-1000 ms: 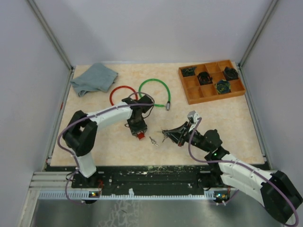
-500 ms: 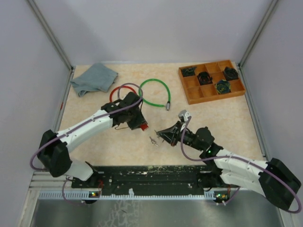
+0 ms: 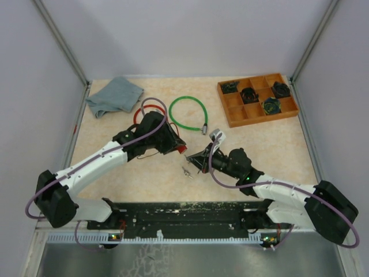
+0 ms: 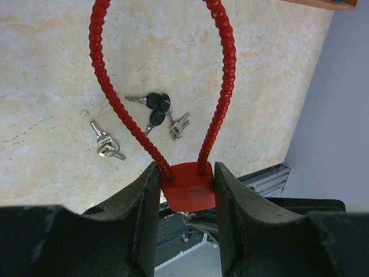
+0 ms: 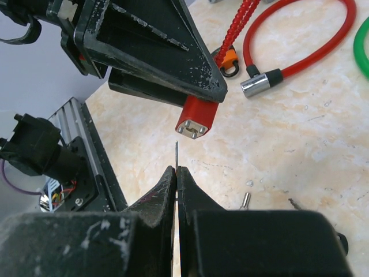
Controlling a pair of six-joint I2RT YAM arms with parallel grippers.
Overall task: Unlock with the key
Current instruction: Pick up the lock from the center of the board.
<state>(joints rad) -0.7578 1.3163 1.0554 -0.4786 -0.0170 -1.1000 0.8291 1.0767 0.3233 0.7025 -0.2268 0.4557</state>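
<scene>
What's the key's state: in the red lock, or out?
Out. The right wrist view shows the key, pinched in the right gripper, pointing at the end of the red lock, a clear gap between its tip and the lock.

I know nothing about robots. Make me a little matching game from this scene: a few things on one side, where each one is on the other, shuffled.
Things:
1. red lock
2. key
3. green cable
4. cloth

Places:
a. far left corner of the table
b. pinched in the right end effector
c. lying in a loop mid-table, at the far side
d. clamped in the left end effector

Pairs: 1-d, 2-b, 3-c, 4-a
</scene>
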